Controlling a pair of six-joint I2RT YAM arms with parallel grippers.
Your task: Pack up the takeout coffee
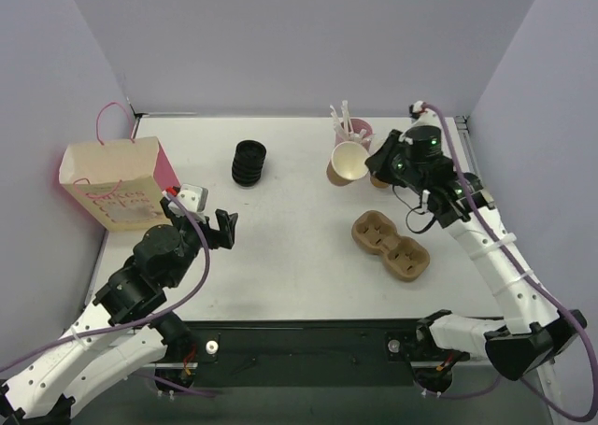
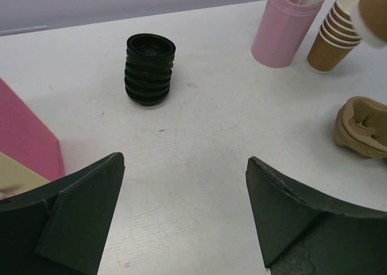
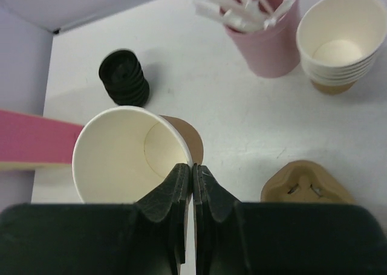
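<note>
Right wrist view: the right gripper point(image 3: 192, 169) has its jaws pressed together on the rim of a single paper cup point(image 3: 121, 154), one finger inside the wall and one outside. The cup is lifted off the table point(image 1: 299, 257) and tipped toward the camera. It is bare-topped and shows nothing inside, and no lidded coffee appears in any view. The thin rim is the only hold, so in all likelihood a hard squeeze could crease the wall, or a quick swing could let the cup pivot and drop. A sideways move could also clip the pink tumbler point(image 3: 266, 45) or the stack of cups point(image 3: 338, 45) close behind. The tumbler carries a bunch of white sticks point(image 3: 242, 6), and the top cup of the stack is empty. The pulp carrier point(image 1: 391, 246) has both wells unfilled. The stack of black lids point(image 1: 249, 162) stands apart at mid-table. At the left edge the pink paper bag point(image 1: 112, 177) stands upright, its inside hidden. Beside it the left gripper point(image 2: 184, 163) is held well above the table with jaws spread wide, holding nothing.
</note>
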